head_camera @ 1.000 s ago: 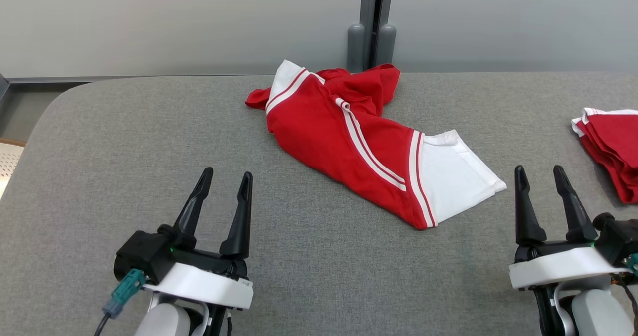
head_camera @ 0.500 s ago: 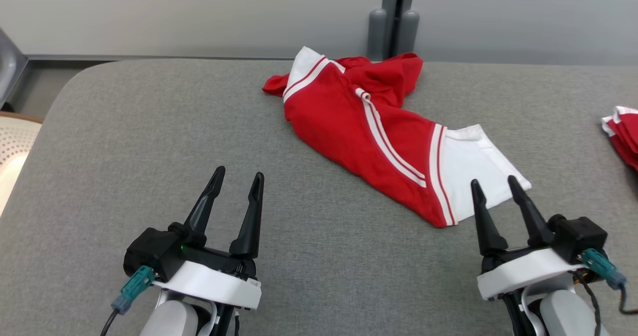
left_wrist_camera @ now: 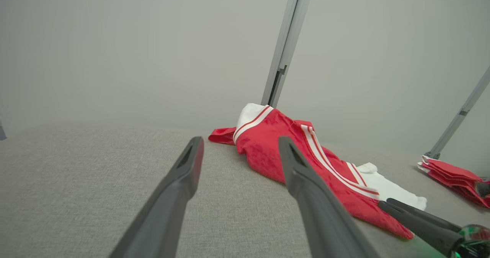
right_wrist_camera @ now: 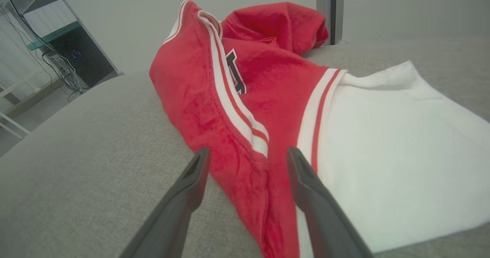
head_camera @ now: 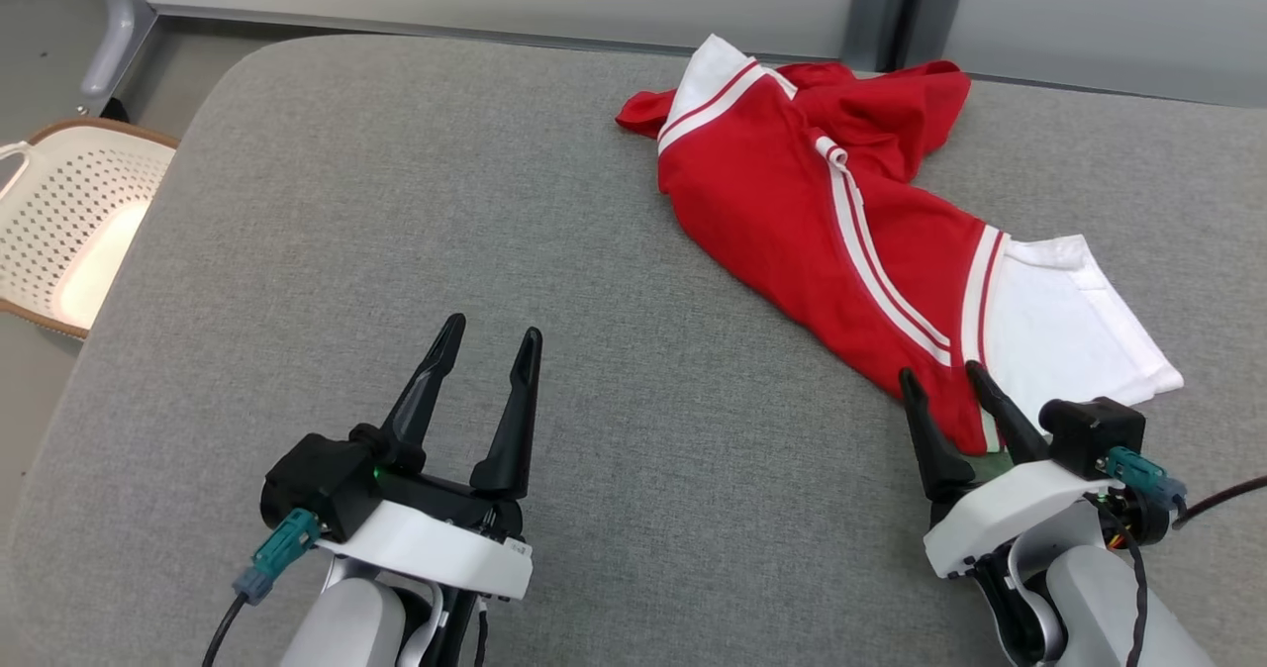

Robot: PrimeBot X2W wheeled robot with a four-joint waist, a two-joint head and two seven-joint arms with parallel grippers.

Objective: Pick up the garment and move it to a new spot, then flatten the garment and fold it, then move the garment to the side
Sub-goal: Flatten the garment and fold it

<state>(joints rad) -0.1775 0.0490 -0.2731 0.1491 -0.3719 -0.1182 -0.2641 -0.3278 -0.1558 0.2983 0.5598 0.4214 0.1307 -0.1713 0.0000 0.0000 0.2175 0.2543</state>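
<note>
A dark blocky print (right_wrist_camera: 234,71) is showing on the red, white-striped garment (head_camera: 792,202), partly creased under so it can't be read. The garment is lying crumpled on the grey table (head_camera: 396,202), far R side. The R gripper (head_camera: 939,372) is sitting at its near red edge, jaws spread w/ 1 finger each side, not clamping, while the L gripper (head_camera: 495,327) is hovering released over bare table, well apart. A perforated white basket (head_camera: 59,182) is standing off the table's L edge, inside only partly in view.
</note>
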